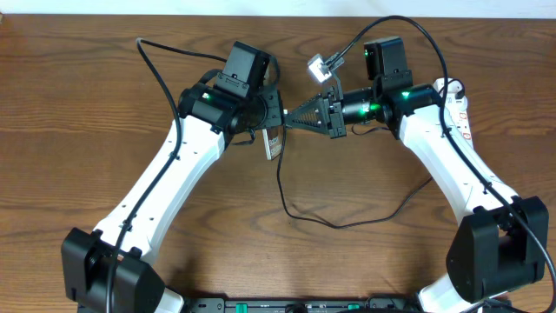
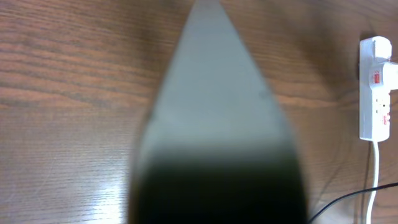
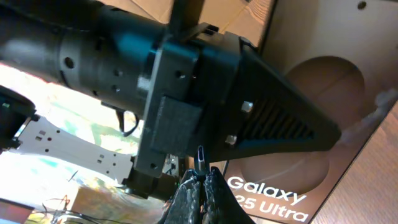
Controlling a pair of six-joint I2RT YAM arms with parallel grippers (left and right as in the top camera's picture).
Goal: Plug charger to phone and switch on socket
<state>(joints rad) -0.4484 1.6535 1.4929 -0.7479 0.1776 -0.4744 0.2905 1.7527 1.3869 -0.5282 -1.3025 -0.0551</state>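
Note:
My left gripper point(image 1: 270, 119) is shut on the phone point(image 1: 271, 144) and holds it on edge above the table. In the left wrist view the phone point(image 2: 217, 124) is a blurred grey-and-dark shape filling the middle. In the right wrist view its bronze face point(image 3: 311, 118) with white "Galaxy" lettering is close ahead. My right gripper point(image 1: 290, 117) is shut on the charger's plug tip point(image 3: 200, 158), which points at the phone's edge, right by the left gripper's black body point(image 3: 186, 93). The charger's black cable point(image 1: 291, 211) loops over the table. The white socket point(image 2: 376, 93) lies at the right.
In the overhead view the socket point(image 1: 458, 104) is partly hidden under my right arm. Its white cord point(image 2: 373, 183) runs toward the camera beside a stretch of black cable point(image 2: 348, 199). A silver wrist camera sits on a bracket above the grippers. The table is brown wood.

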